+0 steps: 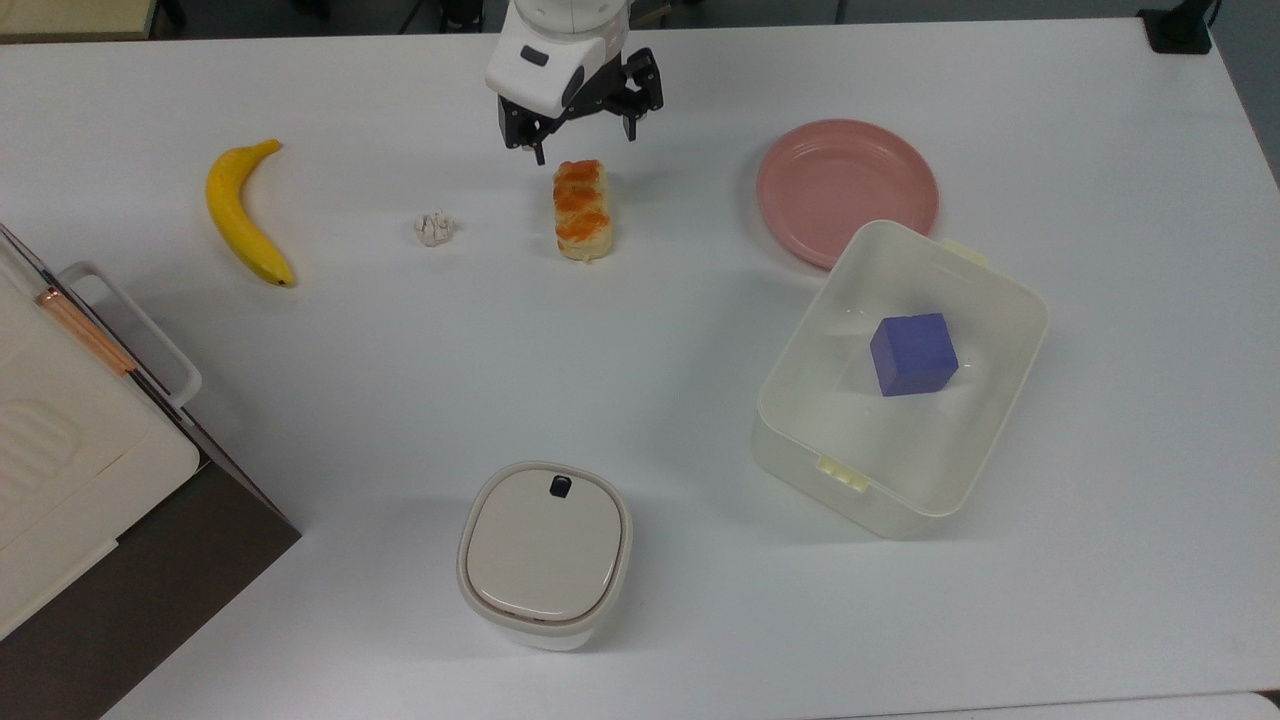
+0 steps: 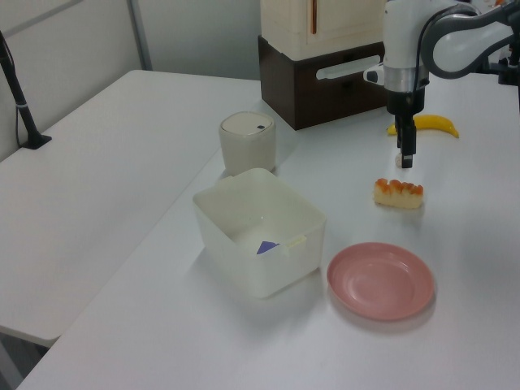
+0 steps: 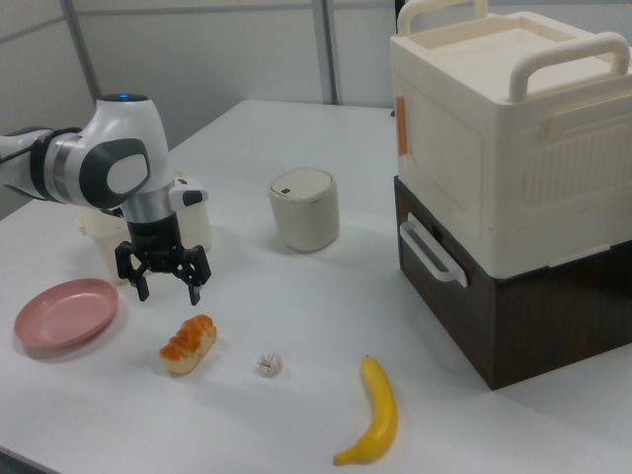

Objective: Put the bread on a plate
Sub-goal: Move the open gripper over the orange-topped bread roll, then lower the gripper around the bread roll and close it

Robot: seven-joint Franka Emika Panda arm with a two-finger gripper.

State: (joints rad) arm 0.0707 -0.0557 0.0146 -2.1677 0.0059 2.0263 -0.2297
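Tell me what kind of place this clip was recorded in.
Probably a robotics lab or office test bench: a robot arm's gripper hangs over a plain white table set with props, namely bread, a pink plate and a banana, with partition walls behind.

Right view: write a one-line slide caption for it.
Open claw hovers above the bread, with the pink plate waiting at the right view's left.

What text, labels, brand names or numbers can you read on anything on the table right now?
None: no readable text shows in any view.
The lidded canister carries a small dark button, with no lettering to make out.
The stacked storage boxes have embossed panels but no words.
The bread, plate, banana, blue cube and gripper are unmarked.
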